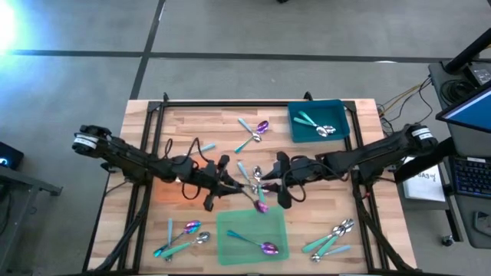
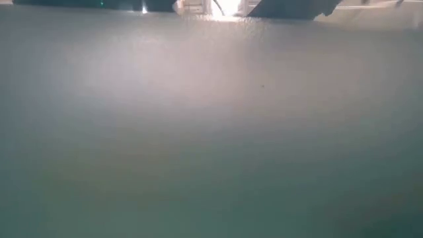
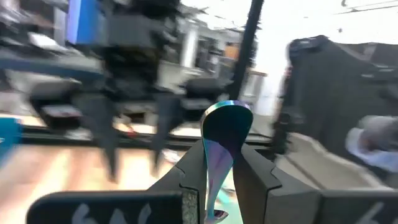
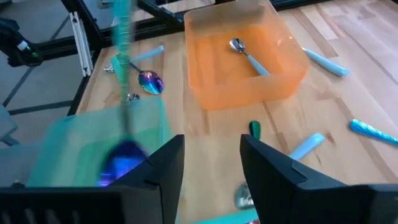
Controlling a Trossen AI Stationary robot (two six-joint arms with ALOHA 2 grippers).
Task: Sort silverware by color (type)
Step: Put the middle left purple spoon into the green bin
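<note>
Both arms meet over the middle of the table. Left gripper has its fingers clamped on the iridescent spoon, handle end standing up between the pads, seen close in the left wrist view. Right gripper faces it with fingers apart and nothing between them; in the right wrist view a blurred teal-handled spoon with a purple bowl shows just beside its fingers, most likely the same piece.

Judgement: a hand-over at mid-table looks just completed, the left arm now carrying the piece.

Where the rest lies:
- green bin at the near edge, one purple-headed spoon inside
- teal bin toward the far right corner, holding silver pieces
- orange bin with one silver spoon in it
- loose clusters at the near left and near right corners, a few pieces at centre and toward the far edge

To do the step well:
- right arm backs clear before the left swings, since the fingers are close
- keep the grip firm; the handle is thin and could pivot
- carry the purple head to the green bin, lower well inside its walls before letting go
- low view shows nothing usable
</note>
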